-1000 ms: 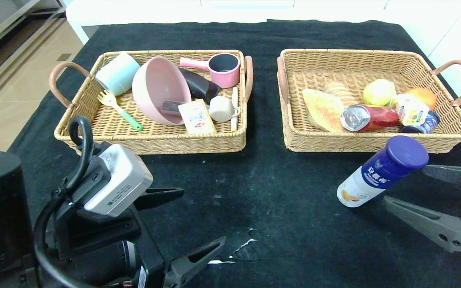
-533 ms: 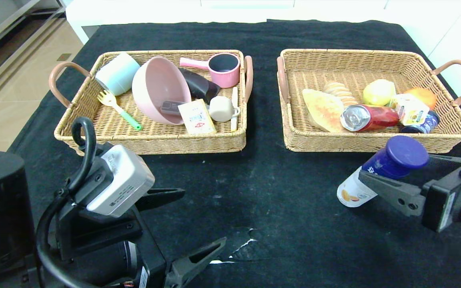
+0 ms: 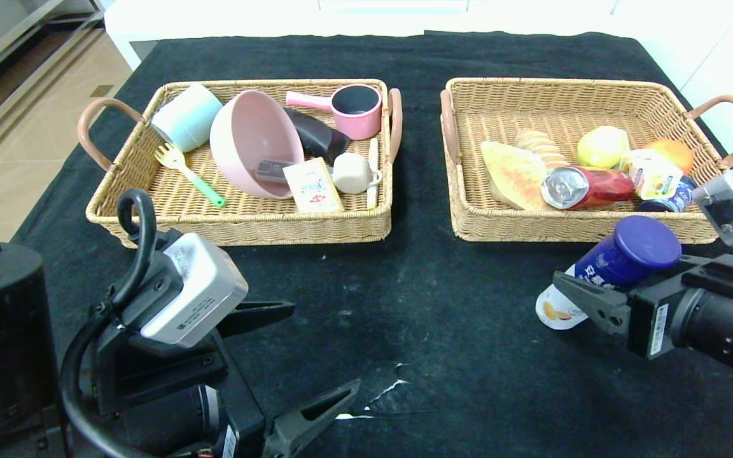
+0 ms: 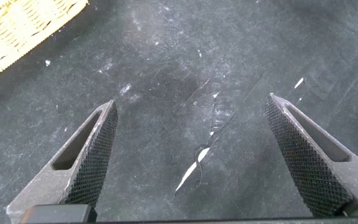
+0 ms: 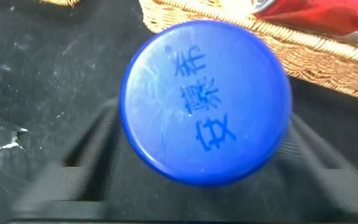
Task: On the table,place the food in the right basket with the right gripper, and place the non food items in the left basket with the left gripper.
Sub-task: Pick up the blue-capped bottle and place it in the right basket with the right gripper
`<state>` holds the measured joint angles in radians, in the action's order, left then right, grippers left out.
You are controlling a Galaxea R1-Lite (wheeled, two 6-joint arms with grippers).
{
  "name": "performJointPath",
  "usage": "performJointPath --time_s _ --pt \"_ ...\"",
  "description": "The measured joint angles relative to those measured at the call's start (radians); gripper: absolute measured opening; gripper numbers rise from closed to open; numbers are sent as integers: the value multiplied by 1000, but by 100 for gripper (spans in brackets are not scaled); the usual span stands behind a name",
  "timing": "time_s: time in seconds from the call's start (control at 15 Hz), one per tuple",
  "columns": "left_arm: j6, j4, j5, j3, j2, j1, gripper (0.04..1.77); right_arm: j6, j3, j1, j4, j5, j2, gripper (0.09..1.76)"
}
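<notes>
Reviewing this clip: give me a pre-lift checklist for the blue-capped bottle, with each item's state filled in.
1. Right gripper straddles the blue-capped bottle: ok.
2. Jaws firmly shut on the bottle: cannot tell.
3. Bottle upright: ok, it stands on the table.
4. Free floor in the right basket: ok, near its far side.
5. Left gripper open, nothing held, parked near the table's front edge: ok.

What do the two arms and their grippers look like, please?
Both arms are black. The left gripper has dark tapered fingers with knurled pads, a silver-grey wrist camera and a looping black cable. The right gripper has grey fingers and a white label.
</notes>
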<state>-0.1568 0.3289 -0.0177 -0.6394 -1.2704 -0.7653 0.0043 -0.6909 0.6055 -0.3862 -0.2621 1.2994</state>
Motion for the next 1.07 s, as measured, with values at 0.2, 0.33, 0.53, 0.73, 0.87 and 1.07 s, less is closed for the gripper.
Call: performJointPath --time_s 0.2,0.33,0.53,0.73,0.87,1.07 --pt "0 -1 -1 0 -2 0 172 0 0 0 1 -1 5 103" --pt "-1 2 -1 2 -4 0 172 0 0 0 0 -1 8 86" --pt "-1 3 -1 4 -6 0 172 -1 3 0 -2 -1 11 82" --pt "-1 3 -1 4 -7 0 172 -2 4 0 -2 -1 11 82" --pt "-1 3 -1 4 -8 0 172 -3 6 0 -1 1 11 82" --pt "-1 3 -1 4 -9 -1 172 -3 7 1 -1 0 12 82"
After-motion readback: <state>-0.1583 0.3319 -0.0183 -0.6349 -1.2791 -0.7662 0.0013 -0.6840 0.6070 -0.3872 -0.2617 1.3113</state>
